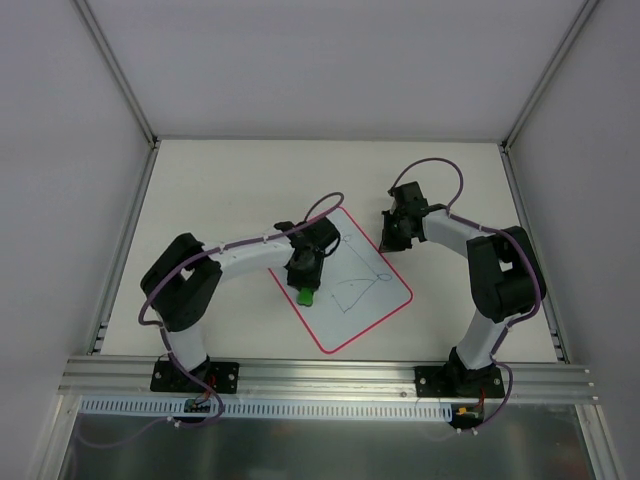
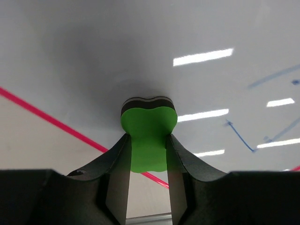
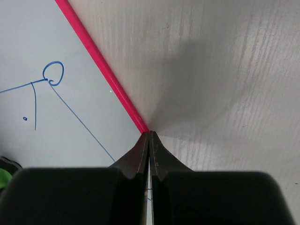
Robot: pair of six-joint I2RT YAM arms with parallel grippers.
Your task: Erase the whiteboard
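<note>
The whiteboard point(image 1: 372, 297), white with a thin red border, lies tilted in the middle of the table and bears thin blue lines point(image 1: 352, 290). My left gripper point(image 1: 304, 283) is shut on the green eraser block point(image 1: 305, 295) and presses its dark felt face onto the board near the board's left edge. In the left wrist view the eraser point(image 2: 148, 133) sits between my fingers on the white surface, with blue lines point(image 2: 241, 137) to its right. My right gripper point(image 1: 388, 238) is shut and empty, its tips point(image 3: 149, 135) down on the board's red far right edge point(image 3: 108, 79).
The board rests on a white table point(image 1: 220, 190) with grey walls on three sides. An aluminium rail point(image 1: 330, 372) runs along the near edge, holding both arm bases. Purple cables loop above each arm.
</note>
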